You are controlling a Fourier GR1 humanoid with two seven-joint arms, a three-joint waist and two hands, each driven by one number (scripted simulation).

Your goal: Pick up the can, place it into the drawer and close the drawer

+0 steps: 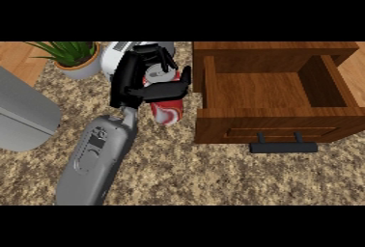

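I see the can (166,107), red and white, standing upright with its top facing up. My left hand (146,82) is curled round its middle, just left of the open drawer (274,116).

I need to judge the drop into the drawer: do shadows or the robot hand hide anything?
Head view: light is even, no glare; the drawer inside is shaded only along its walls; the left robot hand covers the middle of the can; its lower part shows.
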